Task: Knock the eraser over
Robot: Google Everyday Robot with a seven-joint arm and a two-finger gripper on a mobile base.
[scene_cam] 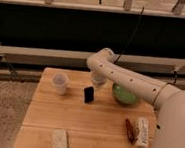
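Note:
The eraser (88,94) is a small black block standing upright on the wooden table (95,121), right of the translucent cup (60,83). My white arm reaches in from the right over the table's far side. My gripper (97,83) hangs at the arm's end, just above and slightly right of the eraser's top, very close to it.
A green bowl (124,95) sits right of the gripper, partly behind the arm. A dark red packet (129,129) and a white tube (142,135) lie at the right front. A pale flat pad (59,141) lies at the front left. A railing runs behind the table.

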